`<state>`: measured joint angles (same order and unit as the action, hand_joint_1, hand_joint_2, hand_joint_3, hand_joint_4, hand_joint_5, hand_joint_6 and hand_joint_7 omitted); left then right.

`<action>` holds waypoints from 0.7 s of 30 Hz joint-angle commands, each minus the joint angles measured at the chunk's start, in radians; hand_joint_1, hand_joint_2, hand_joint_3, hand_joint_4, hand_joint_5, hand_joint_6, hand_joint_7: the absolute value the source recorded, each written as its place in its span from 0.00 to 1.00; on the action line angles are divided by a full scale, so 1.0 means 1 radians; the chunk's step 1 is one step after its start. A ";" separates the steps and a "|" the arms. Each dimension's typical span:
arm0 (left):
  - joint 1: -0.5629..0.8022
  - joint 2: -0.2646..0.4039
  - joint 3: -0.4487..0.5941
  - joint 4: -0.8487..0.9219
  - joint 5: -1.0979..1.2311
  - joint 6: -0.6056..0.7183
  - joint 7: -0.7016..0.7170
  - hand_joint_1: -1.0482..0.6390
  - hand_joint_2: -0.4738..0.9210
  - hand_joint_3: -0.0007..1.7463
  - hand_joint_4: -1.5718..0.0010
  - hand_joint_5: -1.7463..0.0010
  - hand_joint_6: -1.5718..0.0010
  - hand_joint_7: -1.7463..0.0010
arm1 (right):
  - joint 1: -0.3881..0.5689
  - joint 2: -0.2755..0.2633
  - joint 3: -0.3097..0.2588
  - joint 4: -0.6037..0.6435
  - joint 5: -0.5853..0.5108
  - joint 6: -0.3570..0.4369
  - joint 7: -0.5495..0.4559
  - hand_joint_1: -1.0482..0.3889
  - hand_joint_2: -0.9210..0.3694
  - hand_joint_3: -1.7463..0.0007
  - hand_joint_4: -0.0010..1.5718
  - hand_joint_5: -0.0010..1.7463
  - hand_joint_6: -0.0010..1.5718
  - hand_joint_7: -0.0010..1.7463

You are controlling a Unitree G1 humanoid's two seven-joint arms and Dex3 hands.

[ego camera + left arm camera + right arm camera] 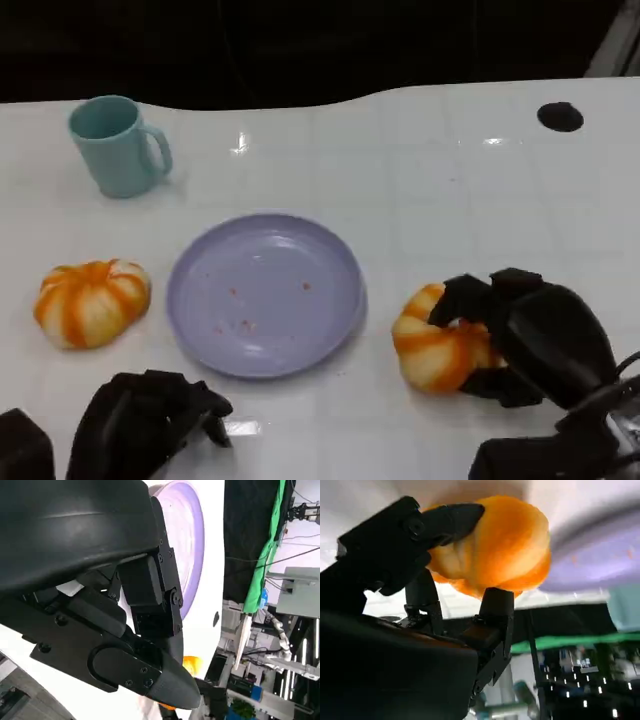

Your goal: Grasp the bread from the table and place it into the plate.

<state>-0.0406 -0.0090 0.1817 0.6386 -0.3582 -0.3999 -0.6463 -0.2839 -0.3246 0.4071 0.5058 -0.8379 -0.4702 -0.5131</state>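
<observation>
The right hand [520, 335] has its black fingers wrapped around a bread roll [435, 350] on the white table [450, 200], just to the right of the plate [265, 295]. The roll is round and puffy, orange with paler cream stripes running over it like the ribs of a small pumpkin, and its surface has a soft shine. From the right wrist view the same roll [495, 550] bulges between the fingers [450, 522], one dark fingertip lying across its top and another pressed up under it, so the hand clearly grips it. I cannot tell whether the roll is touching the table or lifted just off it.

The plate is pale lilac, shallow and round, with a few reddish crumbs or specks scattered on its bare middle. It sits in the centre of the table and nothing lies in it.

A second bread [92, 302] of the same striped orange kind lies on the table just left of the plate, apart from its rim. Behind that, towards the far left, stands a light teal mug [118, 145], upright, handle turned to the right.

The left hand [150, 420] hovers at the near edge, fingers curled inward, holding nothing. In the left wrist view its black shell [100, 605] sits in front of the lilac plate [190, 545].
</observation>
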 commanded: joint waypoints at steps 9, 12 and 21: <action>0.006 0.011 0.006 0.009 0.006 -0.005 0.018 0.00 0.93 0.00 0.51 0.06 0.00 0.90 | -0.051 0.095 -0.040 0.026 0.189 -0.093 0.058 0.65 0.53 0.17 0.62 1.00 0.54 0.88; 0.008 0.010 0.006 0.011 0.006 -0.008 0.019 0.00 0.93 0.00 0.51 0.06 0.00 0.90 | -0.068 0.123 -0.044 0.042 0.227 -0.118 0.086 0.68 0.55 0.15 0.63 1.00 0.54 0.90; 0.013 0.013 0.006 0.012 0.001 -0.009 0.009 0.00 0.93 0.00 0.51 0.06 0.00 0.90 | -0.157 0.206 -0.038 0.103 0.240 -0.139 0.088 0.71 0.63 0.07 0.65 1.00 0.51 0.99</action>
<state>-0.0409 -0.0099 0.1812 0.6432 -0.3578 -0.4117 -0.6386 -0.3992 -0.1383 0.3731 0.5834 -0.6114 -0.6026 -0.4259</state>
